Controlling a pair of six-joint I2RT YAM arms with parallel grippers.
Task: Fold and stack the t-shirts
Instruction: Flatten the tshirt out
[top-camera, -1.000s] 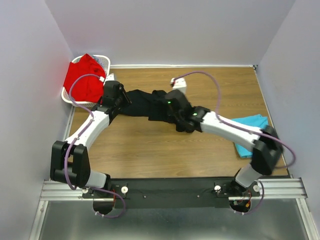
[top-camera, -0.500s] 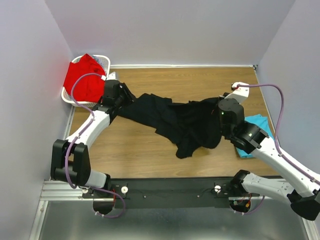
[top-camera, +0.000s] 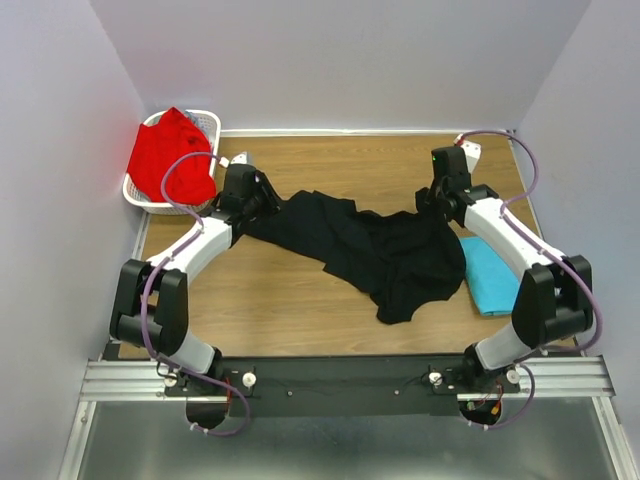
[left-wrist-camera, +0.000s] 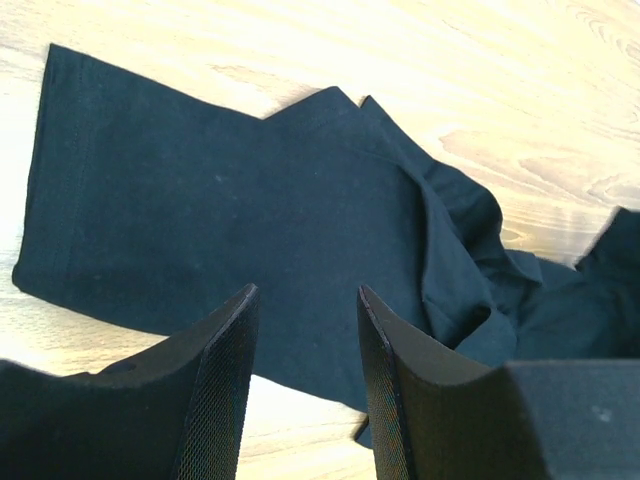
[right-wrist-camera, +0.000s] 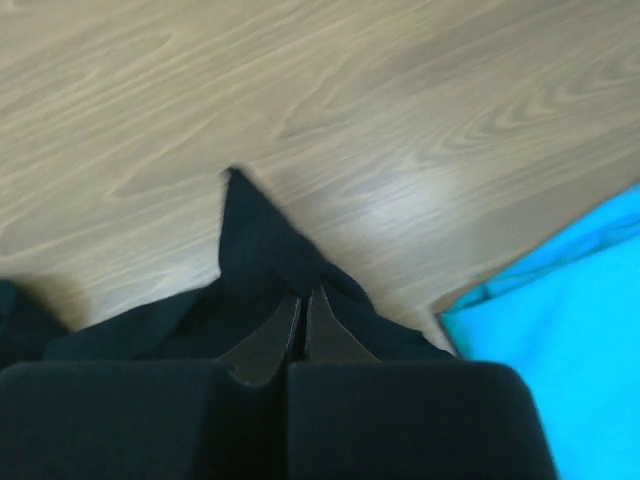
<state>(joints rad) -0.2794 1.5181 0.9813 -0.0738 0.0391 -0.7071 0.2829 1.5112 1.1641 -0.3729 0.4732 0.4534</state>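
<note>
The black t-shirt (top-camera: 380, 250) lies stretched and crumpled across the middle of the table. My right gripper (top-camera: 433, 205) is shut on its far right corner, and the right wrist view shows the jaws (right-wrist-camera: 303, 296) pinching a peak of black cloth (right-wrist-camera: 250, 235) above the wood. My left gripper (top-camera: 268, 200) is at the shirt's left end. In the left wrist view it (left-wrist-camera: 305, 292) is open, with flat black cloth (left-wrist-camera: 230, 210) lying beyond the fingertips and nothing between them. The turquoise t-shirt (top-camera: 490, 275) lies folded at the right, also in the right wrist view (right-wrist-camera: 560, 330). The red t-shirt (top-camera: 168, 155) fills the basket.
The white lattice basket (top-camera: 210, 120) stands at the far left corner against the wall. Grey walls close in the table on the left, back and right. Bare wood (top-camera: 280, 300) shows in front of the black shirt.
My right arm has swung right and toward the back with the black shirt's corner, drawing the bunched shirt out across the table. My left gripper shifted slightly right.
</note>
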